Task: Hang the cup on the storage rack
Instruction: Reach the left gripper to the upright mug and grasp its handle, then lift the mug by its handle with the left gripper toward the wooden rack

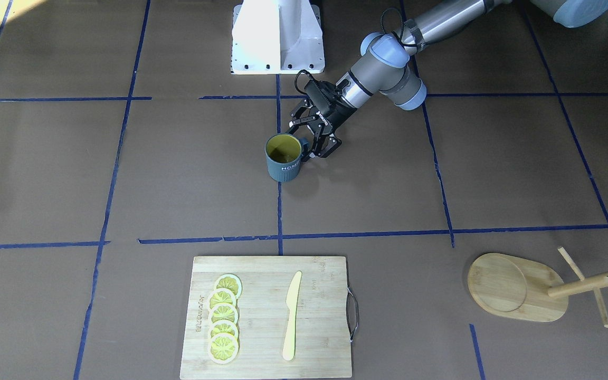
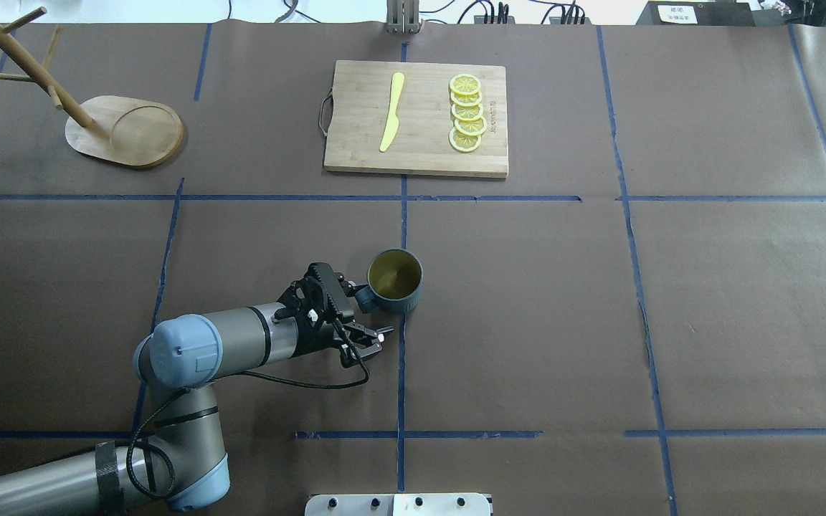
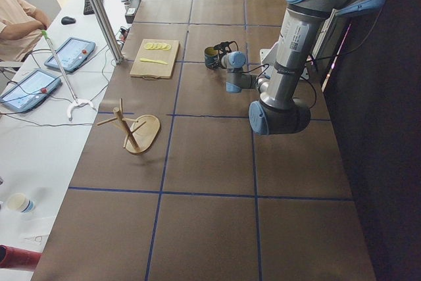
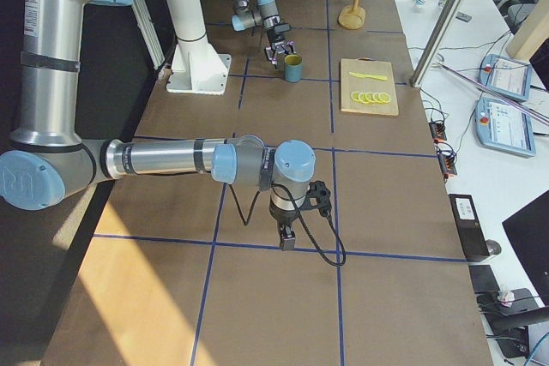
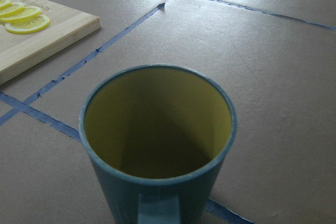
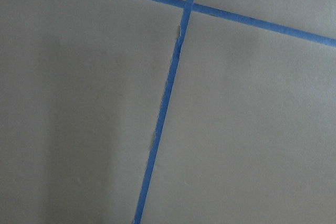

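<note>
The dark blue-grey cup (image 1: 284,157), yellow inside with "HOME" on its side, stands upright near the table's middle; it also shows in the overhead view (image 2: 394,281) and fills the left wrist view (image 5: 157,145). My left gripper (image 1: 308,141) is open, level with the cup's handle (image 2: 364,297), with its fingers on either side of the handle and not closed on it. The wooden storage rack (image 2: 126,132) stands upright far off at the table's left far corner, its pegs empty. My right gripper (image 4: 287,233) shows only in the exterior right view, and it is open.
A bamboo cutting board (image 2: 355,143) with several lemon slices (image 2: 467,113) and a yellow knife (image 2: 392,111) lies at the far middle. Blue tape lines cross the brown table. The robot's base plate (image 1: 277,37) is behind the cup.
</note>
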You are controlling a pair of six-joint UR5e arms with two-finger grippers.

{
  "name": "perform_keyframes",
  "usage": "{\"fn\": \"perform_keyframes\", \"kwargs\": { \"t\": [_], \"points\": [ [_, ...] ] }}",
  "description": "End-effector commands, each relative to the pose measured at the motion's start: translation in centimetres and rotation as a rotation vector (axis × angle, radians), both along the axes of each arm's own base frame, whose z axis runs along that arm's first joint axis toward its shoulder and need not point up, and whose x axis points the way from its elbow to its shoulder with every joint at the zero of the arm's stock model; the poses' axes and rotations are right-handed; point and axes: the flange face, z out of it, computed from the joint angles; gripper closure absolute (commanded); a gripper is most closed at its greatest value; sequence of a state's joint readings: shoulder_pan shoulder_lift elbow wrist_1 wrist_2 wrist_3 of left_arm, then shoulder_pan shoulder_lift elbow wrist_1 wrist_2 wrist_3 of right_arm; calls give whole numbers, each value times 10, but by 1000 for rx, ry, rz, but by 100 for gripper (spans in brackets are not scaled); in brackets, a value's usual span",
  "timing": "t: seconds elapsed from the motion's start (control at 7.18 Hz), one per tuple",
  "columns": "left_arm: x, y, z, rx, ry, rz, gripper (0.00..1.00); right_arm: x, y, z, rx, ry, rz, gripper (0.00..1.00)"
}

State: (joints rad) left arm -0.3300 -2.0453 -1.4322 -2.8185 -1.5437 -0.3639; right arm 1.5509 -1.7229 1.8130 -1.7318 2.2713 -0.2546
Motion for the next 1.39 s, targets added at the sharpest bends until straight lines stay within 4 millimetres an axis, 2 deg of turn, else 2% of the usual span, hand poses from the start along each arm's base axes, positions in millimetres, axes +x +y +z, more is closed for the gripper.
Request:
{"fn": "perform_keyframes", "kwargs": {
  "t": [0.0,0.14,0.28,0.42,0.7,0.97,1.25],
  "points": [
    [0,1,-2,-3,4,0,81,0,1,1,-3,0,0,0],
    [-2,-1,0,-7,7,-5,94,0,0,-2,3,-2,0,0],
    [-3,1,1,-69,37,-2,99,0,0,-2,6,-2,-1,0],
    [-6,1,-2,-126,70,-2,100,0,0,-2,5,-2,-2,0],
    [-30,-1,-33,-289,208,0,100,0,0,-3,9,-1,-5,0],
    [-63,-34,-46,-540,361,-43,100,0,0,-5,16,-1,-6,0],
    [-129,-83,-42,-775,625,-69,100,0,0,-6,19,-1,-6,0]
  ]
}}
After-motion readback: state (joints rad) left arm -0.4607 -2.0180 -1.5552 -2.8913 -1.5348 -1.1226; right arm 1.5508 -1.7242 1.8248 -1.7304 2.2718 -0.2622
